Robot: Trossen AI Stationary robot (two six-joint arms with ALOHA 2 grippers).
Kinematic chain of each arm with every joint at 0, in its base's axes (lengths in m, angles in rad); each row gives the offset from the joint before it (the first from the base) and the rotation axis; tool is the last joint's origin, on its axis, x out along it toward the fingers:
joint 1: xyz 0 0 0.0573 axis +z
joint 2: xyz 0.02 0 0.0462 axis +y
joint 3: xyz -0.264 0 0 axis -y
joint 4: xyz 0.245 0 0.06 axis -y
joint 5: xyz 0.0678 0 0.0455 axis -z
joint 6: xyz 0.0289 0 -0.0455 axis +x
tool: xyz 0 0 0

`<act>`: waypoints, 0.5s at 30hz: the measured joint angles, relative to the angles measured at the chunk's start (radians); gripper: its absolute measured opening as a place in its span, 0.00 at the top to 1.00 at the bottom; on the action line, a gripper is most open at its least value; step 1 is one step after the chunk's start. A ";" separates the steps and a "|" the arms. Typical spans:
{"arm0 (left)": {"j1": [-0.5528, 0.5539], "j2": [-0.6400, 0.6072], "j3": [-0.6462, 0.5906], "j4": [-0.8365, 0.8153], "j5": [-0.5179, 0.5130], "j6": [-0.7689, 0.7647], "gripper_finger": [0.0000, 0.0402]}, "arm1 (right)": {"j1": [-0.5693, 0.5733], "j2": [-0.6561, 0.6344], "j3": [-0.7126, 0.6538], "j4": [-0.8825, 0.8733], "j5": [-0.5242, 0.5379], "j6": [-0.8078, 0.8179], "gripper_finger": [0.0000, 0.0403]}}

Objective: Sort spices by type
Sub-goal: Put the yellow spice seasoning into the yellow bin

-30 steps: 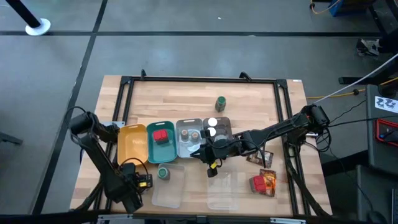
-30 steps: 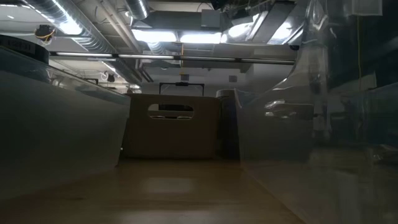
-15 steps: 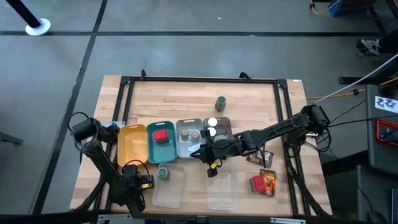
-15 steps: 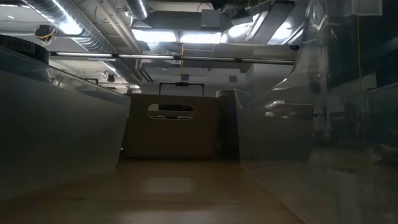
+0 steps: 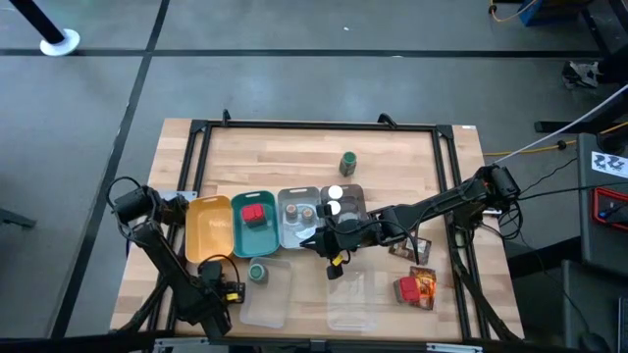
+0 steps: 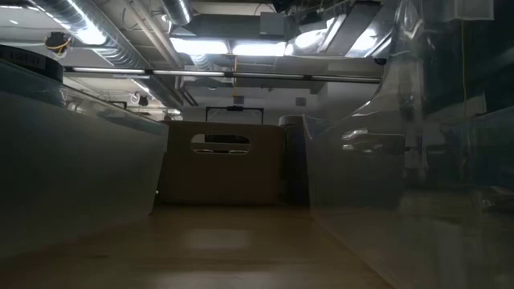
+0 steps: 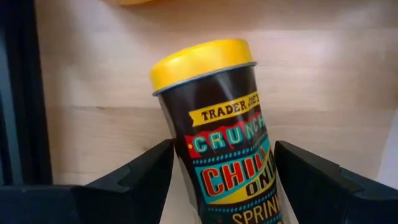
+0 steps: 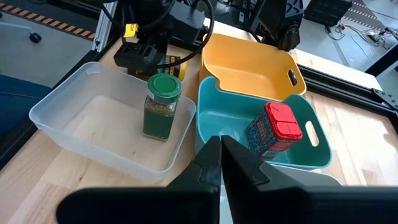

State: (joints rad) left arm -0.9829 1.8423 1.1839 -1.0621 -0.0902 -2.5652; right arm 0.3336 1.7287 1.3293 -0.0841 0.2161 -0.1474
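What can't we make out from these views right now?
- Left wrist view: lower part of the yellow-capped jar is cut off by the frame edge, so the left gripper's contact with it is unclear.
- Low view: clear plastic walls block the spices.
- High view: right gripper covers part of the grey tray.
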 joint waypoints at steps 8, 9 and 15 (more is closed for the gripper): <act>0.001 0.000 0.000 -0.002 0.000 0.001 0.35 | 0.000 0.000 0.000 0.000 0.000 0.000 0.96; 0.002 0.000 0.000 -0.005 0.000 0.000 0.35 | 0.000 0.000 0.000 0.000 0.000 0.000 0.96; 0.017 0.000 0.000 -0.035 0.000 -0.003 0.35 | 0.000 0.000 0.000 -0.001 0.000 0.000 0.96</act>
State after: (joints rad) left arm -0.9658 1.8420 1.1836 -1.0967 -0.0903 -2.5678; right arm 0.3336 1.7289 1.3293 -0.0850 0.2159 -0.1478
